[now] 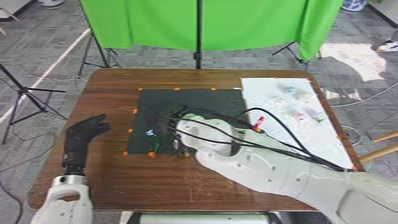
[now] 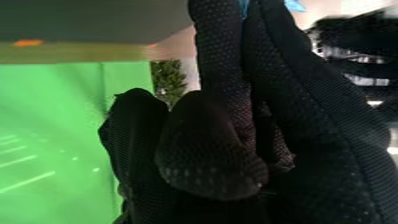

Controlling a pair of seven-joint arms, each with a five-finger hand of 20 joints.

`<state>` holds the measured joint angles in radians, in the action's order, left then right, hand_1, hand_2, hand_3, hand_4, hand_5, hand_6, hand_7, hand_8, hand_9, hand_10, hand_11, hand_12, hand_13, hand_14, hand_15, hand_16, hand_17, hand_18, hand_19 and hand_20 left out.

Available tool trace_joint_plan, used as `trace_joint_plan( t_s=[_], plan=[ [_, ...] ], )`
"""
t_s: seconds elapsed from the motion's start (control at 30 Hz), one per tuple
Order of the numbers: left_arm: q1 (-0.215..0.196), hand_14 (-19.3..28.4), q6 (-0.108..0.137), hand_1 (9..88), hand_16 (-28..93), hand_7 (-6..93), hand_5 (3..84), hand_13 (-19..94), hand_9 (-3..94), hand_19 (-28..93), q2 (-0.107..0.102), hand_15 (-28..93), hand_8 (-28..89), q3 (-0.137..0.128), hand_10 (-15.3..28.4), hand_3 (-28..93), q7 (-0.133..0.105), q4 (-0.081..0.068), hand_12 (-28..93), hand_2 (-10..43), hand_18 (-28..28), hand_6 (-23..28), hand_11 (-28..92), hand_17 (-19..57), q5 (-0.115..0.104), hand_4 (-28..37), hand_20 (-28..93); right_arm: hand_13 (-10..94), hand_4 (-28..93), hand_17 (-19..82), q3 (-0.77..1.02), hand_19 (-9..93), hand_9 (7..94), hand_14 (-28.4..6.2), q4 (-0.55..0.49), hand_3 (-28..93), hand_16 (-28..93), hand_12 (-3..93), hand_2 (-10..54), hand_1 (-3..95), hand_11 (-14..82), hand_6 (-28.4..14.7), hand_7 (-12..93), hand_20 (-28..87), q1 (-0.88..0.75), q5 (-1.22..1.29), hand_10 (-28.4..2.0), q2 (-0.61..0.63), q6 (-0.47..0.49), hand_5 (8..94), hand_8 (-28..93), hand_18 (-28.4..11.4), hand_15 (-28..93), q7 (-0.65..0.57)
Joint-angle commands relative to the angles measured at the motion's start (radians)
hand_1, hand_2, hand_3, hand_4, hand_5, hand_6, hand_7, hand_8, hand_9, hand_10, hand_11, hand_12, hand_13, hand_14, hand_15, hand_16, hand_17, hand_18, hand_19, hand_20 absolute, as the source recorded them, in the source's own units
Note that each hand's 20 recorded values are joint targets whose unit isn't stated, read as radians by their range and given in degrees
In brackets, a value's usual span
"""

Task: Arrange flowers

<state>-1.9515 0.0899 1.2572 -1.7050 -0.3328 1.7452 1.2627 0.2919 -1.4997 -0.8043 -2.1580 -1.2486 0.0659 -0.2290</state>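
The right arm reached in from the lower right over the brown desk (image 1: 195, 197), slanting forward and inward across the white sheet (image 1: 266, 92) and the dark mat (image 1: 209, 97). Black cables (image 1: 289, 130) looped over its forearm. At its end the right hand (image 1: 180, 114) was above the mat, partly hidden by the white wrist; how far open it was, and whether it gripped anything, could not be told.

A blue flower (image 1: 149, 132) was over the left part of the mat, just beside the right hand, with something green (image 1: 156, 144) nearer the robot. In the right wrist view, bits of blue showed right by the black glove, though whether they touched it was unclear.

The left arm came in along the left side of the desk. Its hand (image 1: 82, 137) pointed forward, well apart from the mat, fingers bent sharply toward the middle, nearly closed on the thumb, holding nothing.

On the white sheet were small pale flowers (image 1: 290, 91), some near its far end and some farther down. A red object (image 1: 258, 123) was beside the right forearm. Small orange marks (image 1: 139, 111) ran around the mat.
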Motion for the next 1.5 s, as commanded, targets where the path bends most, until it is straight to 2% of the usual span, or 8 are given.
trace_joint_plan(
  t_s=[0.03, 0.17, 0.47, 0.67, 0.87, 0.93, 1.27, 1.5],
  plan=[
    [0.047, 20.6, -0.009, 33.4, -4, 13.8, 54.7, 46, 55.5, 34, -0.006, 28, -6, 0.035, 16.1, 62, -0.006, -0.003, 13, 12.9, 18.5, 7.1, 25, 14.3, 0.003, -18.0, 22, 94, -15, 68, -0.003, 93, 93.7, 1.3, 0.045, 53, 29, 36.5, -9.5, 66.8, 7.4, 0.9, 23, 66, -0.037, -0.059, -7.9, -0.068, -0.020, 80.0, 5, -13.2, 68, 0.006],
    [0.041, 20.7, -0.008, 33.3, -4, 13.7, 54.6, 46, 55.5, 34, -0.005, 28, -6, 0.038, 16.1, 62, -0.012, 0.005, 13, 12.8, 18.5, 7.1, 25, 14.2, 0.012, -18.0, 22, 94, -15, 68, 0.003, 93, 93.7, 1.3, 0.064, 53, 29, 36.5, -9.5, 66.7, 7.6, 1.0, 24, 66, -0.051, -0.097, -7.9, -0.077, 0.000, 80.0, 5, -13.2, 68, 0.022],
    [0.044, 20.7, -0.025, 33.0, -4, 13.6, 54.5, 46, 55.4, 34, 0.004, 28, -6, 0.046, 16.1, 62, -0.010, 0.000, 13, 12.3, 18.5, 7.1, 25, 14.1, 0.017, -17.9, 22, 94, -15, 69, 0.004, 93, 93.7, 1.2, 0.074, 54, 29, 36.4, -9.5, 65.8, 7.3, 1.5, 24, 66, -0.057, -0.113, -7.6, -0.072, -0.054, 79.3, 5, -13.1, 69, -0.015],
    [0.034, 20.8, -0.044, 30.6, -3, 13.0, 54.0, 46, 55.0, 33, 0.007, 28, -6, 0.040, 16.2, 62, 0.000, 0.002, 13, 5.4, 18.4, 7.4, 25, 13.8, 0.027, -16.8, 22, 94, -13, 68, -0.001, 93, 91.6, 1.2, 0.033, 56, 29, 38.1, -9.5, 58.0, 5.3, 2.0, 25, 66, -0.036, -0.090, -8.0, -0.050, -0.008, 73.5, 6, -13.2, 68, -0.023],
    [0.015, 20.9, -0.053, 29.8, -3, 12.9, 53.8, 46, 54.6, 32, 0.011, 28, -6, 0.032, 16.2, 62, 0.015, 0.014, 13, 3.3, 18.4, 7.3, 25, 13.5, 0.031, -16.3, 22, 94, -14, 67, 0.001, 93, 84.7, 0.6, -0.009, 63, 30, 30.0, -9.5, 46.6, 13.9, 2.6, 22, 66, -0.014, -0.081, -10.2, -0.038, 0.025, 67.2, 3, -13.8, 66, -0.029],
    [0.009, 20.9, -0.056, 29.8, -3, 12.9, 53.8, 46, 54.6, 32, 0.013, 28, -6, 0.029, 16.2, 62, 0.017, 0.017, 13, 3.2, 18.4, 7.3, 25, 13.5, 0.033, -16.4, 22, 94, -15, 67, 0.003, 93, 81.6, 0.4, -0.021, 67, 30, 22.9, -9.5, 41.4, 18.2, 2.9, 22, 66, -0.007, -0.069, -11.8, -0.039, 0.035, 65.2, -9, -14.1, 65, -0.041],
    [-0.019, 21.0, -0.061, 29.6, -3, 12.7, 53.4, 45, 54.3, 31, 0.024, 28, -6, 0.011, 16.2, 62, 0.025, 0.035, 13, 2.3, 18.3, 7.2, 25, 13.3, 0.037, -16.5, 22, 94, -14, 66, 0.052, 93, 79.4, -0.2, -0.102, 66, 31, 21.7, -9.5, 38.0, 17.7, 2.3, 20, 66, 0.052, -0.044, -12.2, 0.002, 0.037, 62.4, -10, -14.7, 64, -0.030],
    [-0.065, 21.0, -0.058, 29.5, -3, 12.8, 53.3, 45, 54.3, 31, 0.037, 28, -6, -0.017, 16.3, 62, 0.040, 0.054, 13, 2.0, 18.3, 7.1, 24, 13.2, 0.037, -16.3, 22, 94, -14, 65, 0.202, 93, 78.8, -0.5, -0.270, 65, 31, 21.4, -9.5, 36.7, 16.7, 2.1, 20, 65, 0.099, 0.043, -12.6, 0.175, 0.013, 62.7, -9, -15.0, 62, -0.082]
  ],
)
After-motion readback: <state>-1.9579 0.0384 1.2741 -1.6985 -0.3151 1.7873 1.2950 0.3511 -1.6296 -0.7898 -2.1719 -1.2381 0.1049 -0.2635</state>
